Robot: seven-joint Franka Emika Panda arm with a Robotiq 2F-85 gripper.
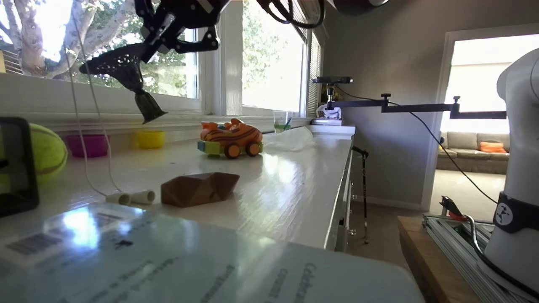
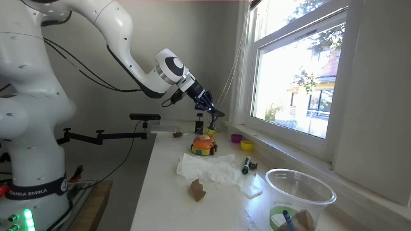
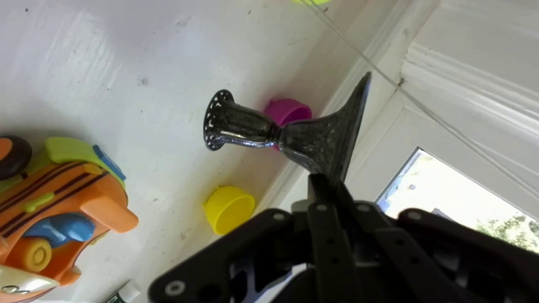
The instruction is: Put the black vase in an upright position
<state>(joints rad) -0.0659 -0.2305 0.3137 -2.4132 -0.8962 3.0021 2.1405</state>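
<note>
righting the tilted black vase [image 3: 297,138] midair i reckon, gripper [image 3: 327,182] pinched on its rim, next: level, then lower

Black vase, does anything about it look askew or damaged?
Askew, yes: the vase hangs tilted in the air above the counter, its rim pinched in the end effector, so it isn't upright. I see no clear damage.

White countertop [image 2: 160,199]: orange toy car [image 2: 204,145], purple cup [image 2: 236,138], yellow cup [image 2: 247,146].
</note>
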